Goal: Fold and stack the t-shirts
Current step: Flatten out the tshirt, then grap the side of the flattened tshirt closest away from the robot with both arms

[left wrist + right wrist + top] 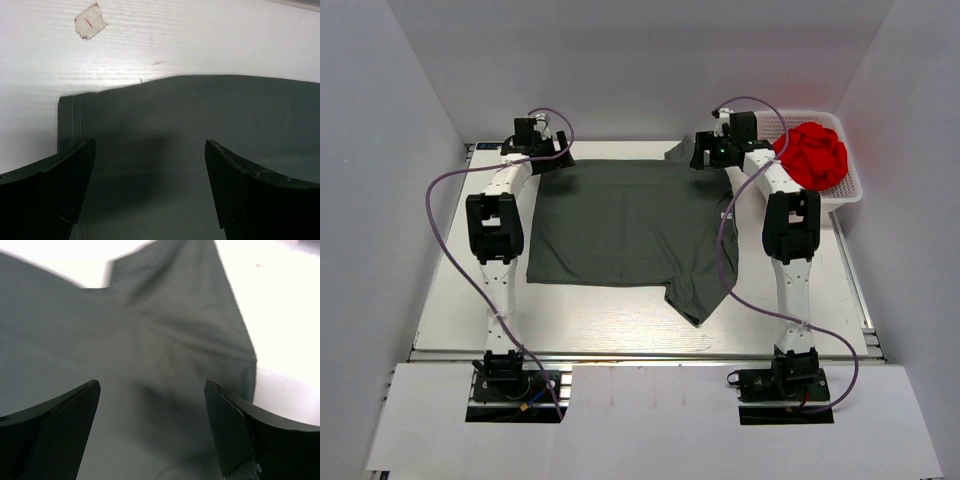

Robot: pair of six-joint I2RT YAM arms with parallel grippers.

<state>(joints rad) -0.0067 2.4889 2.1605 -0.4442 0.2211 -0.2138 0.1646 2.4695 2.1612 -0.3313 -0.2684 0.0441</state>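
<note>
A dark charcoal-grey t-shirt [630, 225] lies spread flat on the white table, one sleeve trailing toward the near edge and another bunched at the far right. My left gripper [550, 160] hovers open over the shirt's far-left corner; in the left wrist view the hemmed corner of the t-shirt [200, 115] lies under the left gripper [150, 145], with nothing between the fingers. My right gripper [708, 155] is open above the far-right sleeve area. The right wrist view shows wrinkled cloth of the t-shirt [165, 330] below the right gripper [152, 385], its jaws spread wide.
A white basket [850, 190] at the far right holds a crumpled red cloth [810, 155]. White walls enclose the table on three sides. A scrap of tape [90, 21] is stuck to the table beyond the shirt's corner.
</note>
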